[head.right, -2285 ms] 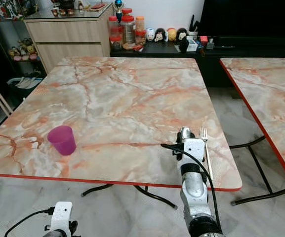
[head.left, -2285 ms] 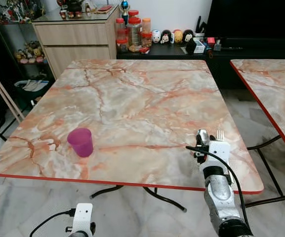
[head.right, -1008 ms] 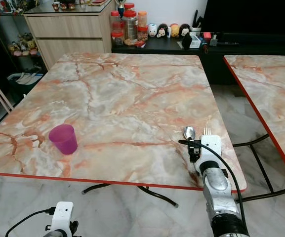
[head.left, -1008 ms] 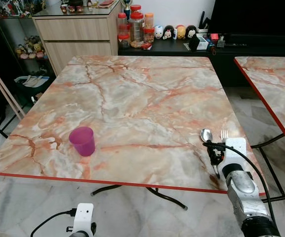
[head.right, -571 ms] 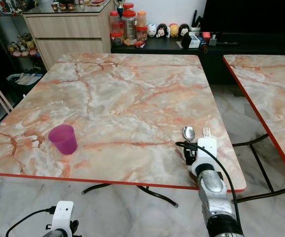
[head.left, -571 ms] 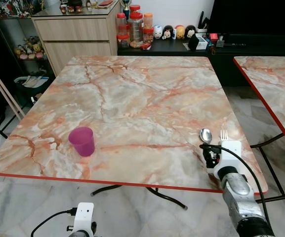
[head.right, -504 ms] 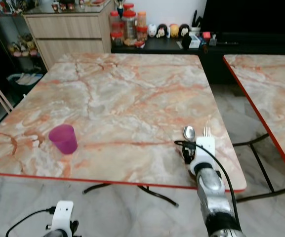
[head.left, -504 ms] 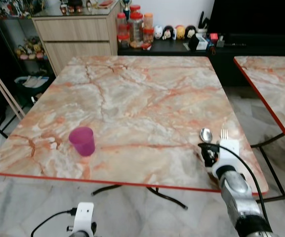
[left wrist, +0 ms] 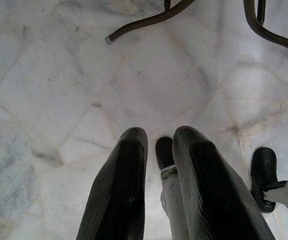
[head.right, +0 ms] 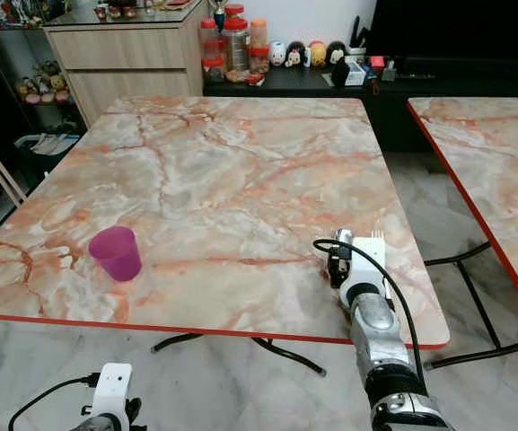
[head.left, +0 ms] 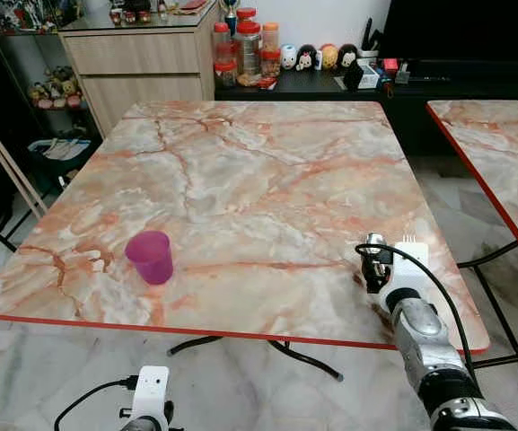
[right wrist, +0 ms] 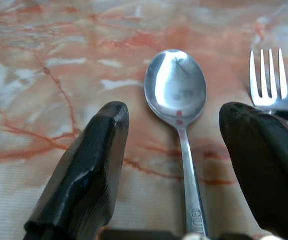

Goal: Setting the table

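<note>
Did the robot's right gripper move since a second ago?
Yes. The right gripper slid forward over the shiny metal spoon, whose bowl was clear beyond the wrist before; the purple plastic cup stayed put.

Even, bright indoor light in head views; sharp, no motion blur; soft sheen on marble table (head.left: 241, 180); right wrist view close, spoon (right wrist: 176, 92) bowl glinting, near fingertips (right wrist: 91, 165) soft-focused; left wrist view dimmer, floor (left wrist: 59, 75) evenly lit.
</note>
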Robot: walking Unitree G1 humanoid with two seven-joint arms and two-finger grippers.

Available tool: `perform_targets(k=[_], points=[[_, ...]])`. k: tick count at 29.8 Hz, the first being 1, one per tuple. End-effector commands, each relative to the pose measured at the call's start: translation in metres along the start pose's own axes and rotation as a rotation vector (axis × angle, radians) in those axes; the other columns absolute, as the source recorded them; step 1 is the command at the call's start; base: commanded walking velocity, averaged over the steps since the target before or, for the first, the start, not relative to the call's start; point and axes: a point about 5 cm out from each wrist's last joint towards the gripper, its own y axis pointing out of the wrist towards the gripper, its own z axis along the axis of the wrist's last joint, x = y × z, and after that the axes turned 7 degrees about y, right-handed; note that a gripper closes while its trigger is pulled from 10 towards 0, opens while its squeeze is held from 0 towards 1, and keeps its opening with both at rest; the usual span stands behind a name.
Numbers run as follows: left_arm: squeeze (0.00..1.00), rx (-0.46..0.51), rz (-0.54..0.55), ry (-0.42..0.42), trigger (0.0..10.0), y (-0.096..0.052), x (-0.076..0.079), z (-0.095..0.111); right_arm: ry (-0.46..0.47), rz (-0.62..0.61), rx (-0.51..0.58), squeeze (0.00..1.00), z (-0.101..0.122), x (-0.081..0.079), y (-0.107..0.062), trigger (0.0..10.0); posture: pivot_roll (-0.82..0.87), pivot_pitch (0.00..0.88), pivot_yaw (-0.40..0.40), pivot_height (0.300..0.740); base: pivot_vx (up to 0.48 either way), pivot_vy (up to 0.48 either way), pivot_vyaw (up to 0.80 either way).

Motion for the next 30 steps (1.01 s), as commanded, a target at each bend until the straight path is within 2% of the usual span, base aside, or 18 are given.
perform_targets(k=[1, 26, 27, 28, 29, 30], points=[[0.0, -0.014, -0.006, 0.015, 10.0, 0.0002, -0.0022, -0.0001, 0.021, -0.006, -0.01, 0.0, 0.0013, -0.0021, 0.0022, 10.0, -0.07, 0.0, 0.049, 0.74, 0.0, 0.0, 0.0], [0.0, -0.043, -0.03, 0.005, 10.0, -0.0014, 0.0015, -0.0084, 0.003, -0.012, -0.069, 0.0, -0.0039, -0.0043, 0.0049, 10.0, -0.06, 0.0, 0.031, 0.74, 0.0, 0.0, 0.0], [0.0, -0.043, -0.035, 0.002, 10.0, -0.0014, 0.0025, -0.0086, 0.001, -0.025, -0.069, 0.0, -0.0033, -0.0037, 0.0053, 9.0, -0.06, 0.0, 0.03, 0.74, 0.0, 0.0, 0.0], [0.0, -0.044, -0.039, 0.0, 10.0, -0.0014, 0.0032, -0.0088, 0.003, -0.041, -0.063, 0.0, -0.0016, -0.0028, 0.0058, 3.7, -0.06, 0.0, 0.03, 0.74, 0.0, 0.0, 0.0], [0.0, -0.045, -0.04, -0.001, 10.0, -0.0014, 0.0038, -0.009, 0.005, -0.052, -0.058, 0.0, -0.0004, -0.002, 0.0062, 3.7, -0.06, 0.0, 0.03, 0.74, 0.0, 0.0, 0.0], [0.0, -0.045, -0.041, -0.002, 10.0, -0.0014, 0.0039, -0.0092, 0.02, -0.065, -0.058, 0.0, 0.0006, -0.0011, 0.0066, 0.0, -0.06, 0.0, 0.03, 0.74, 0.0, 0.0, 0.0]])
